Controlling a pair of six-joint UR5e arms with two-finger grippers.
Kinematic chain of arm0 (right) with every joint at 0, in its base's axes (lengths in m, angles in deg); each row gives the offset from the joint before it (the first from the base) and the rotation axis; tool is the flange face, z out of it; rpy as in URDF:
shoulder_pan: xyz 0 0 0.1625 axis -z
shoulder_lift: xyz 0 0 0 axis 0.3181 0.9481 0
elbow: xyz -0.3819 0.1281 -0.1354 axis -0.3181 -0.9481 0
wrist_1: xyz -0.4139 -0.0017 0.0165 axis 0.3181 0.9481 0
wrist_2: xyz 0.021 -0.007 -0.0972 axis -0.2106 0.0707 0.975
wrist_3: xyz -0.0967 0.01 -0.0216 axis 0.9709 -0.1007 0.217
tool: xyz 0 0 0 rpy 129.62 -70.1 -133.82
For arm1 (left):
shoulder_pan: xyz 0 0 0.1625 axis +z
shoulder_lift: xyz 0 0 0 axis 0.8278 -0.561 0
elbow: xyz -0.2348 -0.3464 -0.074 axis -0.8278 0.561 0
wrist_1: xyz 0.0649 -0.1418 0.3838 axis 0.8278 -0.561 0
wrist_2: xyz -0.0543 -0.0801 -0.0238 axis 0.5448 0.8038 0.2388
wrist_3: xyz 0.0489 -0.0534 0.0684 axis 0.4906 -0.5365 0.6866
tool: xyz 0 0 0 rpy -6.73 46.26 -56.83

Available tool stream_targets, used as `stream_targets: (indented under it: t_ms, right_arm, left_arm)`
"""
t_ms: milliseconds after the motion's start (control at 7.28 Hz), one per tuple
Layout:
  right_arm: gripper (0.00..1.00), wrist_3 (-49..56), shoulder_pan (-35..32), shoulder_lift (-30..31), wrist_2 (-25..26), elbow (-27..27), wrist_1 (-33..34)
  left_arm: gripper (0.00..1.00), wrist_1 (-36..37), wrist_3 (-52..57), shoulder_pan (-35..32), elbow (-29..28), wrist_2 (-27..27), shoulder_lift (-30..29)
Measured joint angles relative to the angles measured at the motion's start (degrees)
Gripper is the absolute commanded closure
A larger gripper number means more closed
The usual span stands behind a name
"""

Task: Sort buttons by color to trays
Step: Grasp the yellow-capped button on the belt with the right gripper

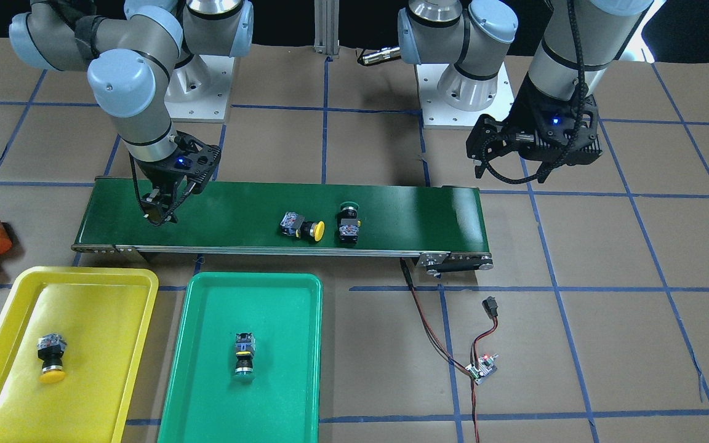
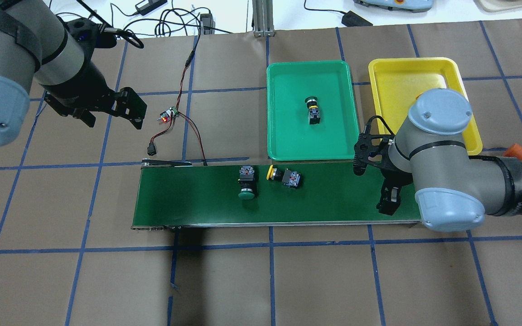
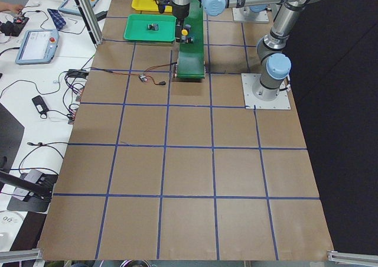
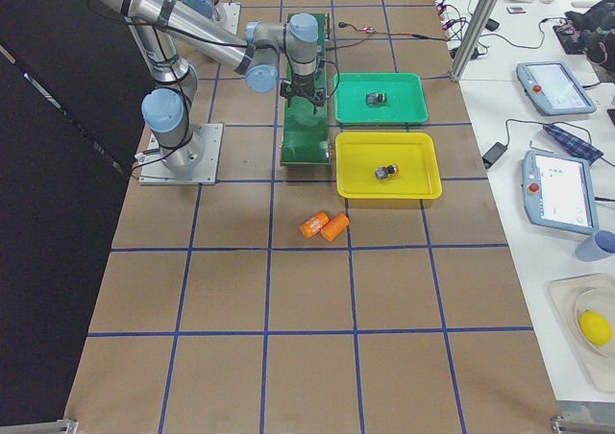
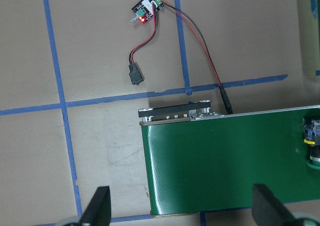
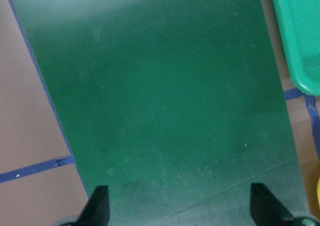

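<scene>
Seen from across the table, the shallow yellow plastic tray lies nearest, holding a black-bodied push-button with a yellow mushroom cap, cap toward 6 o'clock. At its 3 o'clock, the shallow green plastic tray holds a green-capped push-button, cap also toward 6 o'clock. Beyond, midway along the long dark green conveyor belt, a second yellow-capped button lies on its side, cap toward 3 o'clock. A second green-capped button sits just beside it at 3 o'clock, cap toward 12. The right gripper hangs over the belt's 9 o'clock end, fingers spread and empty. Farthest, at 2 o'clock, the left gripper hovers above the brown paper-covered table, fingers apart, holding nothing.
</scene>
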Motion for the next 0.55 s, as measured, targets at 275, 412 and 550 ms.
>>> stream_targets:
  t_ms: [275, 412, 550]
  right_arm:
    - [0.0, 2.1, -0.6, -2.1, -0.2, -0.3, 0.0]
    - [0.0, 2.7, -1.4, -3.2, -1.1, -1.0, 0.2]
    - [0.0, 3.1, -2.7, -4.7, -2.3, -2.4, 0.3]
  left_arm:
    - [0.0, -6.3, -1.0, 0.0, -5.3, 0.0, -1.0]
    - [0.0, -8.3, -1.1, -0.4, -6.4, 0.0, -1.4]
    - [0.0, -8.7, -1.2, -1.0, -6.6, 0.1, -1.6]
